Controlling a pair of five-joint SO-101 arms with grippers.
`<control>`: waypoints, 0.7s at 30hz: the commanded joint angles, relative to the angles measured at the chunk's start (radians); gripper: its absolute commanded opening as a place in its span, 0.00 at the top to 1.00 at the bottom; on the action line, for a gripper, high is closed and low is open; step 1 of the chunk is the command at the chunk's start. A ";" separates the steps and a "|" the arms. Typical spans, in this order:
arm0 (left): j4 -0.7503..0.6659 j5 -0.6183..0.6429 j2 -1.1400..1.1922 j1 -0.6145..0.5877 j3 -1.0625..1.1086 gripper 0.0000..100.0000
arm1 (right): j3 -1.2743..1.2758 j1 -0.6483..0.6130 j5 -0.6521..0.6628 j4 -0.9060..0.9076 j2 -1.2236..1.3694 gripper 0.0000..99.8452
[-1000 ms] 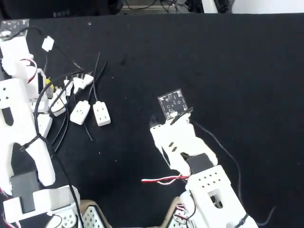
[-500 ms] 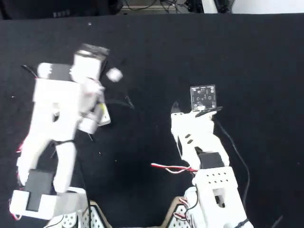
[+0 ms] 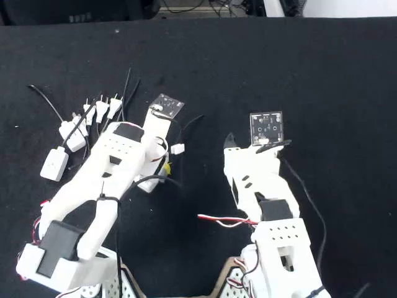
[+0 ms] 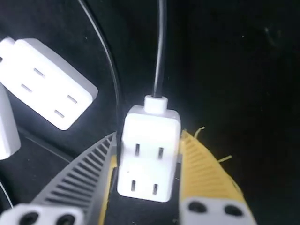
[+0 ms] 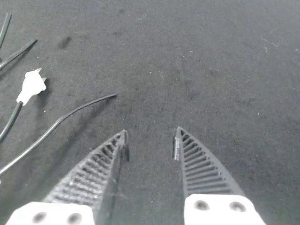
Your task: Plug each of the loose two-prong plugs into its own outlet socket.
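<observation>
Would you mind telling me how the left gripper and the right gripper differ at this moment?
The left gripper is shut on a white outlet socket; the right gripper is open and holds nothing. A second socket lies beside the left gripper; bare black table shows between the right gripper's fingers. Both have ribbed, tapering fingers.

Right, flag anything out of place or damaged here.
The yellow padding on the left claw looks frayed, loose strands sticking out beside the outlet socket it grips. The loose plugs lie bunched together; nothing else looks broken.
</observation>
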 commanded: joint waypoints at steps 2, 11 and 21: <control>0.052 0.009 -0.011 -0.008 -0.035 0.73 | -0.004 0.017 -0.006 -0.026 -0.025 0.84; 0.290 0.006 -0.002 -0.242 -0.280 0.77 | -0.004 0.015 -0.006 -0.023 -0.025 0.84; 0.014 -0.158 0.000 -0.263 0.007 0.77 | -0.005 0.014 -0.006 -0.025 -0.025 0.84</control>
